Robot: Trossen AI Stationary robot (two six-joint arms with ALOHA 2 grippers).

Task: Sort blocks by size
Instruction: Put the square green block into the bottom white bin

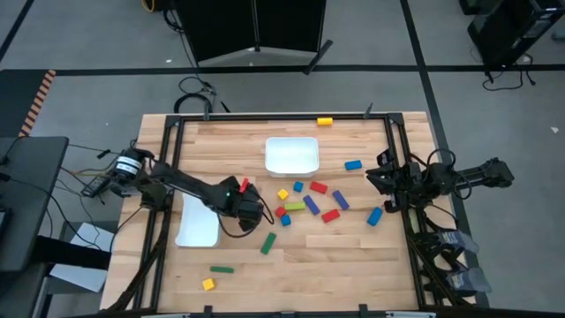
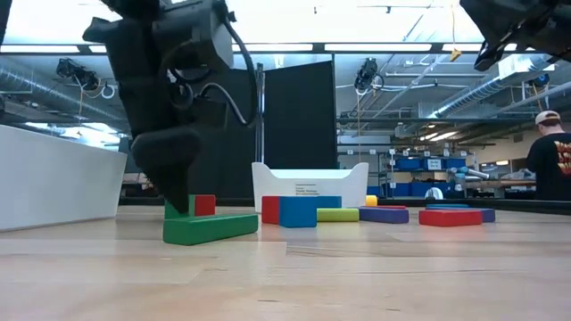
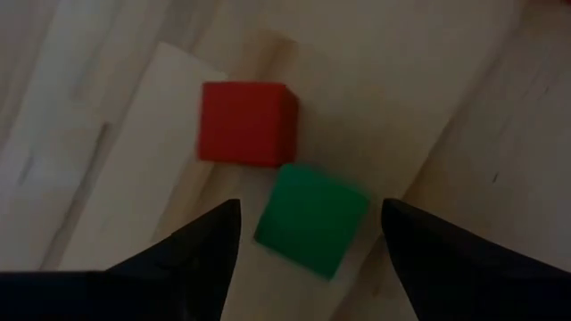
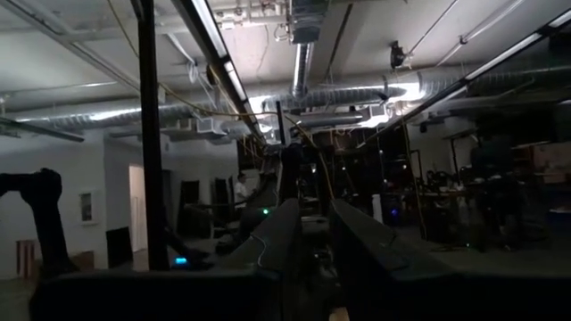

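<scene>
Left claw [image 3: 308, 234] wide open over green cube [image 3: 311, 219], red cube [image 3: 246, 123] at 11 o'clock. Right claw [image 4: 314, 234] nearly closed, empty, parked at worktop's [image 1: 353, 256] 3 o'clock.

I see a red cube [image 3: 246, 123] touching a green cube [image 3: 311, 218] on my pale wood table [image 1: 291, 265]. Dark left gripper [image 3: 308, 234]. White tray [image 1: 292, 155], yellow block [image 1: 325, 121], blue block [image 1: 353, 164], green bar [image 2: 211, 229].

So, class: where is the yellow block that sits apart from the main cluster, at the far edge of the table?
In the high view, the yellow block lies on the table's far edge, just beyond the white tray.
</scene>
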